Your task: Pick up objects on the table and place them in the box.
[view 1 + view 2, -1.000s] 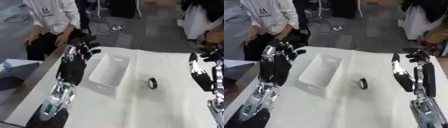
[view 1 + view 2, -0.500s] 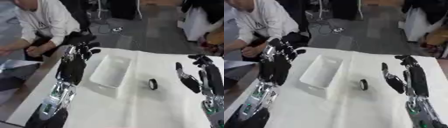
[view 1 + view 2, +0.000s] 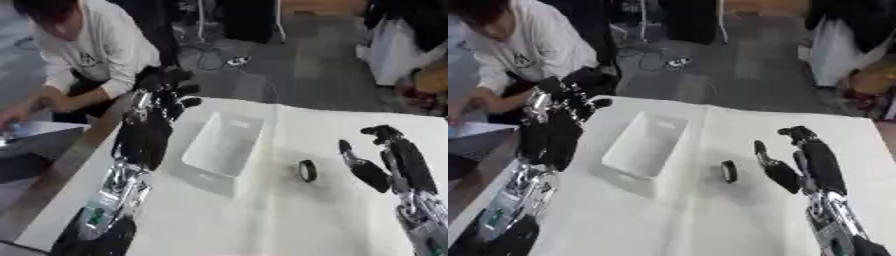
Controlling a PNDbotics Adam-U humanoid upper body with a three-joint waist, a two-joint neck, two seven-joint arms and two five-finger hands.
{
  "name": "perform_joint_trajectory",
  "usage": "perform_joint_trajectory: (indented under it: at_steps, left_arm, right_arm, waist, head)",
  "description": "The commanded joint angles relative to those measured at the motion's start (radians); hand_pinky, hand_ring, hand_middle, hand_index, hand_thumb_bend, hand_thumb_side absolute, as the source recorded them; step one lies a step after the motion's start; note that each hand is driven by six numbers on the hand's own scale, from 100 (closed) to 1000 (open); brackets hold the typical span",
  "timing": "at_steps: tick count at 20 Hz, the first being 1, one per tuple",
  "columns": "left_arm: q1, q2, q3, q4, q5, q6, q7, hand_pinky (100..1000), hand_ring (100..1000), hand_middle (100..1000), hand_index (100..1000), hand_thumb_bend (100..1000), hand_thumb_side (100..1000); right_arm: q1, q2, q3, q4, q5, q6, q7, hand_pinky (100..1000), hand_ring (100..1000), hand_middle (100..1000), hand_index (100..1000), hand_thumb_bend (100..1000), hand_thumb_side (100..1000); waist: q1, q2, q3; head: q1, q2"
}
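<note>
A small black ring-shaped object (image 3: 307,170) stands on edge on the white table, just right of the white rectangular box (image 3: 224,144). My right hand (image 3: 391,161) hovers to the right of the ring, a short gap away, fingers bent and thumb spread toward it. My left hand (image 3: 154,114) is raised at the table's left edge beside the box, fingers relaxed and holding nothing. The box looks empty inside.
The white table cover (image 3: 289,215) spreads wide in front of the box and ring. A person in a white top (image 3: 87,55) sits beyond the table's left corner. Bags and cables lie on the floor behind.
My right hand has come down and leftward toward the black ring. The camera has barely moved. The left hand stays beside the box.
</note>
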Motion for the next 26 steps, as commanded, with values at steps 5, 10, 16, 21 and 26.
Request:
perform_joint_trajectory:
  at_steps: [5, 10, 16, 21, 26]
  left_arm:
    - [-0.020, 0.022, -0.003, -0.008, 0.004, -0.001, -0.006, 759, 745, 814, 866, 325, 896]
    - [-0.019, 0.018, -0.007, -0.006, 0.004, 0.002, -0.010, 759, 746, 815, 866, 325, 898]
    - [-0.017, 0.016, -0.009, -0.006, 0.004, 0.004, -0.012, 759, 746, 815, 866, 325, 899]
    - [-0.013, 0.017, -0.007, -0.005, 0.002, 0.003, -0.010, 761, 747, 815, 866, 323, 898]
    - [-0.056, 0.066, -0.016, -0.007, -0.023, -0.008, -0.015, 761, 748, 816, 865, 280, 868]
  right_arm:
    - [-0.059, 0.015, -0.009, 0.072, 0.048, 0.004, 0.044, 734, 684, 736, 787, 379, 837]
    - [-0.076, 0.043, -0.009, 0.112, 0.073, 0.003, 0.042, 734, 681, 730, 781, 367, 833]
    - [-0.084, 0.080, 0.002, 0.131, 0.100, 0.003, 0.047, 751, 690, 741, 782, 342, 850]
    - [-0.083, 0.089, 0.006, 0.120, 0.118, 0.012, 0.051, 767, 695, 745, 782, 333, 834]
    - [-0.074, 0.092, 0.009, 0.119, 0.120, 0.014, 0.053, 767, 693, 743, 780, 329, 840]
  waist:
    - [-0.004, -0.021, 0.003]
    - [-0.006, -0.022, 0.004]
    - [-0.006, -0.023, 0.004]
    - [-0.006, -0.026, 0.003]
    - [0.000, -0.032, 0.005]
  head:
    - [0.009, 0.003]
    - [0.004, -0.002]
    - [-0.004, -0.008]
    - [0.000, 0.002]
    - [0.007, 0.012]
